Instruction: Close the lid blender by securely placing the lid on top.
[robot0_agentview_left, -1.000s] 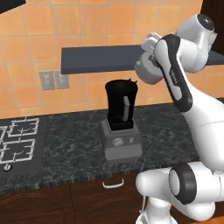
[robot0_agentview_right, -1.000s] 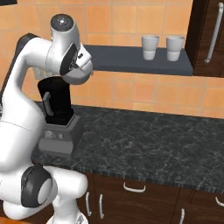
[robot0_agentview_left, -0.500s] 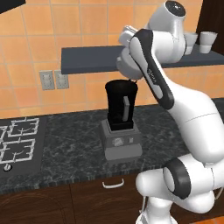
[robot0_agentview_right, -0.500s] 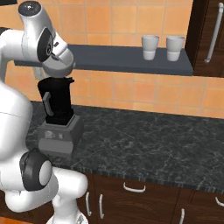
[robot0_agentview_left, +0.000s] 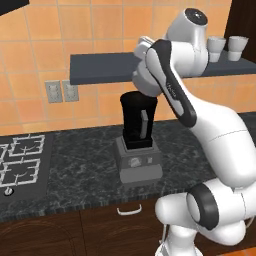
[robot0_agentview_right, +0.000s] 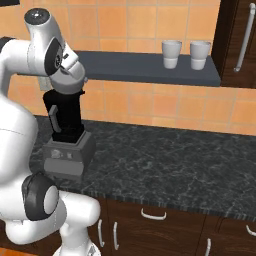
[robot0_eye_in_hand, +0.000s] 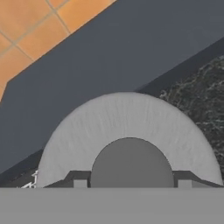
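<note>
Now we see the blender (robot0_agentview_left: 138, 145) standing on the dark counter (robot0_agentview_right: 175, 165), just right of the stove (robot0_agentview_left: 20, 162). Our gripper (robot0_eye_in_hand: 129, 183) is up above the black jar, squeezed tight on the knob of the round grey lid (robot0_eye_in_hand: 127, 127). From the hand view, the lid sits right under our fingers (robot0_eye_in_hand: 78, 180), with the dark shelf (robot0_agentview_left: 100, 70) behind it. Two white cups (robot0_agentview_right: 185, 54) stand on that shelf.

Even, bright rendered light was seen throughout; shadows were soft, no glare, and slight pixel blur was noted.
</note>
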